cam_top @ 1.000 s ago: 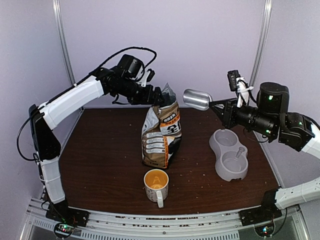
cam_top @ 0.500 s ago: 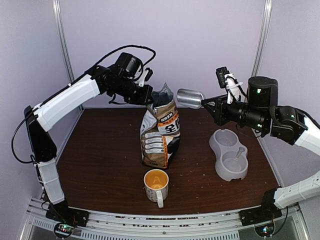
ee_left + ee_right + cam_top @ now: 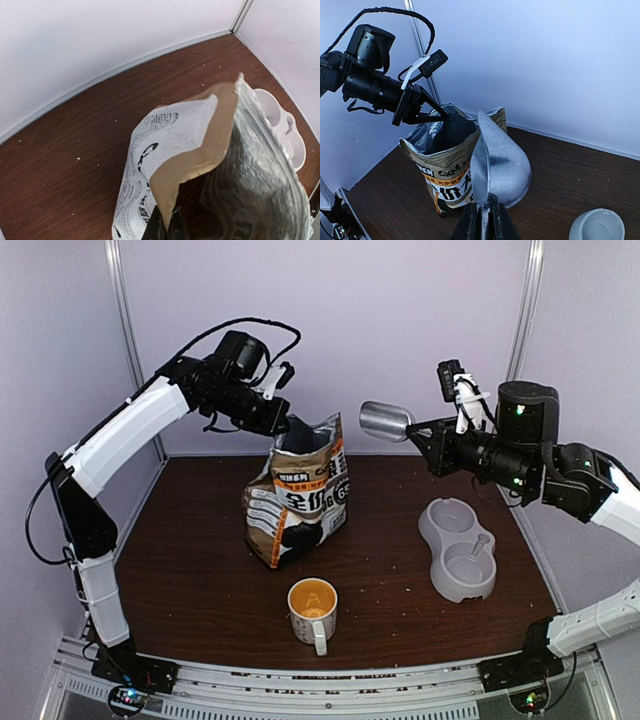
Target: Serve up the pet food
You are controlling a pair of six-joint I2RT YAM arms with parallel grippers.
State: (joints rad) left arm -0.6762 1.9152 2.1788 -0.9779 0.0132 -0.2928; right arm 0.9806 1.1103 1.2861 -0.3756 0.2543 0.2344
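Pet food is in sight, down in the dark of the foil-lined bag [image 3: 297,495] that leans at the middle of the table [image 3: 190,570]. My left gripper [image 3: 288,426] is pinched on the bag's top rim, tipping its open mouth toward my right gripper [image 3: 425,432]. That one is clamped on the handle of a metal scoop [image 3: 385,422], empty and near the mouth. Nothing is scooped yet, and the grey double bowl [image 3: 460,548] looks bare. The bag bears large black Chinese characters; its smaller print is unreadable.

Pale lavender walls [image 3: 420,330] enclose a dark brown wood-grain counter [image 3: 200,570] under even light; slim metal posts [image 3: 124,320] stand at its back corners.
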